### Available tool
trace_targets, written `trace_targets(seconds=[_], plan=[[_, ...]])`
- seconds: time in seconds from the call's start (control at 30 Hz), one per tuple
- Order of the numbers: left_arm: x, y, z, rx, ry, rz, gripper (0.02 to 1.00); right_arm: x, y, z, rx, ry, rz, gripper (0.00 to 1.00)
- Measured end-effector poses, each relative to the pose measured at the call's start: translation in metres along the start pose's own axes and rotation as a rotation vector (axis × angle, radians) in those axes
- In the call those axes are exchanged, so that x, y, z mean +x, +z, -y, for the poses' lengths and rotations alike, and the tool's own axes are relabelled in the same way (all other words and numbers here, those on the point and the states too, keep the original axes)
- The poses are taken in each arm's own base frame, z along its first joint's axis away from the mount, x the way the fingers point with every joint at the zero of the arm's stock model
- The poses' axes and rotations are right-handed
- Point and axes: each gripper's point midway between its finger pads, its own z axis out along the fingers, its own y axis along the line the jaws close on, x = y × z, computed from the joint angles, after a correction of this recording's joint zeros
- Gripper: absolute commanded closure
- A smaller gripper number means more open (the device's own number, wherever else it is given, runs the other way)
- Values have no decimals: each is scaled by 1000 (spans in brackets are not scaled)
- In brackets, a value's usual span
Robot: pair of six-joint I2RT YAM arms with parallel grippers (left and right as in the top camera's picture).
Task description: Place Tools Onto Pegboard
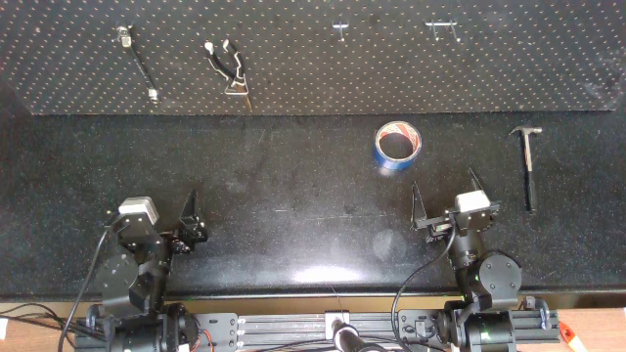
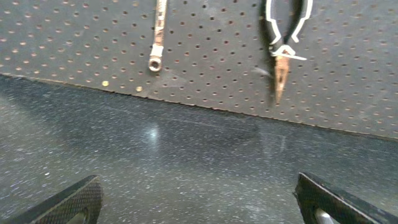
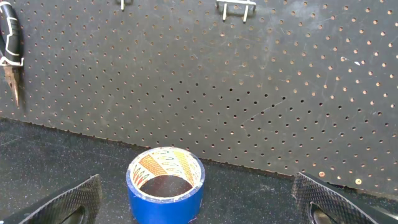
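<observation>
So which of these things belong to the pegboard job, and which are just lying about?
Part of the job:
- pegboard
- wrench and pliers, already hung
- empty hooks
- blue tape roll and hammer, lying on the worktop, not yet hung

Just there:
- the worktop itself
- rail at the arms' bases

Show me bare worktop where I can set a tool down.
Widest: the middle worktop, below the pliers and left of the tape roll. Also the left corner under the wrench. Crowded on the right, around tape roll and hammer.
</observation>
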Motion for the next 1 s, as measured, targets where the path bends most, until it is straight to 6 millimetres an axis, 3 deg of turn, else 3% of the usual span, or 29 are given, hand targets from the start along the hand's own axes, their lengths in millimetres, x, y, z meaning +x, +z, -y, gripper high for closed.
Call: trace_targets(seconds=[0.27,0.3,0.33,0.37,0.63,0.8,1.0], plan=[[-2,0,-3,-18,303,6,23,0,0,0,0,0,0,3],[-7,1,-4,-26,320,30,23,0,0,0,0,0,0,3],[-29,3,-4,-51,349,146,20,0,0,0,0,0,0,1],[-37,4,-6,-71,364,201,23,0,0,0,0,0,0,3],[-27,10,10,-18,390,204,23,0,0,0,0,0,0,3],[-29,9,-1,-82,378,205,23,0,0,0,0,0,0,3],[-33,7,-15,-156,241,223,23,0,0,0,0,0,0,1]])
